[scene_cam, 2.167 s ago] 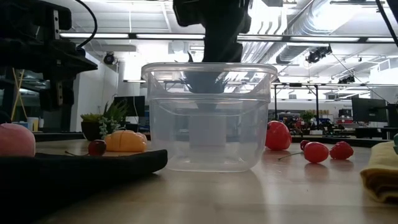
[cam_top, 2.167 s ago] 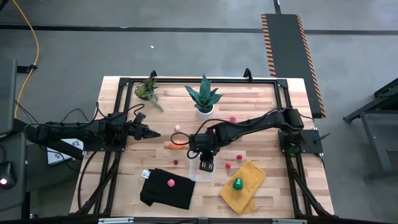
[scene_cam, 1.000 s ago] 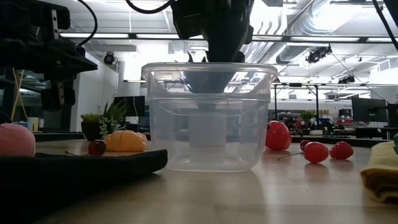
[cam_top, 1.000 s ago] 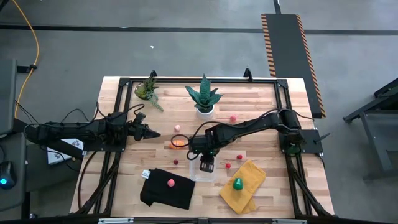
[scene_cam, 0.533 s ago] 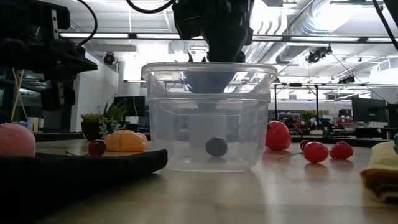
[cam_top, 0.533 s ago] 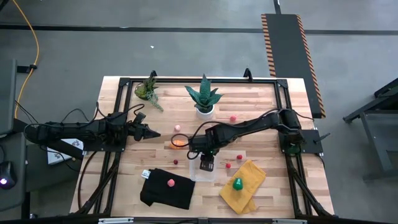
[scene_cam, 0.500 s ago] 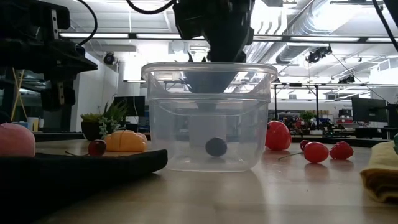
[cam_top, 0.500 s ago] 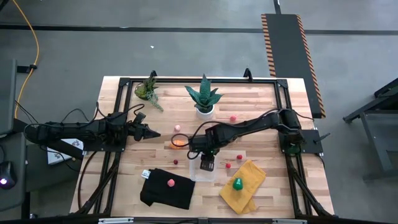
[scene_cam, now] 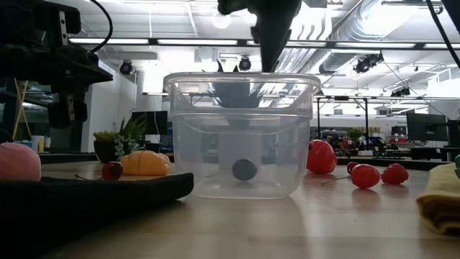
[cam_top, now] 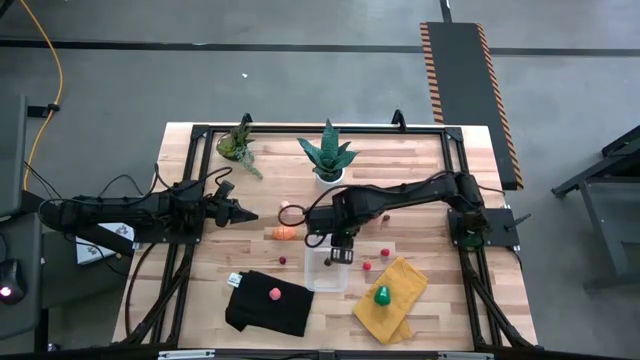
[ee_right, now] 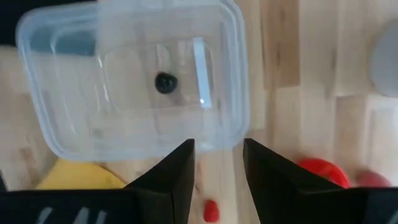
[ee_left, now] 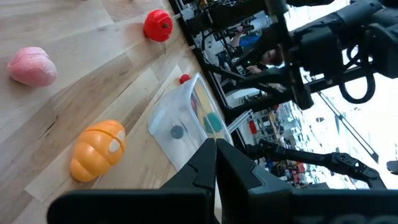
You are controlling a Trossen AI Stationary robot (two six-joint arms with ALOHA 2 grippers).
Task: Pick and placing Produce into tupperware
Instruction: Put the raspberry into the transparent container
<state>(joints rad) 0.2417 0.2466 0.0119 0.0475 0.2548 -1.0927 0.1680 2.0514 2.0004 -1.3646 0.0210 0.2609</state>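
My right fingers [ee_right: 217,180] hang a little apart, holding nothing, over the clear box [cam_top: 327,270] on the wooden counter [cam_top: 420,180]. A small dark ball [ee_right: 165,83] sits inside. My left fingers [cam_top: 245,215] rest closed. Grey floor [cam_top: 300,80] lies around.

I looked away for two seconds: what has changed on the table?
A small dark piece now lies in the tupperware, dropped by the right pincer, which has lifted and pulled back toward the potted plant. The left pincer and the remaining produce stayed put.
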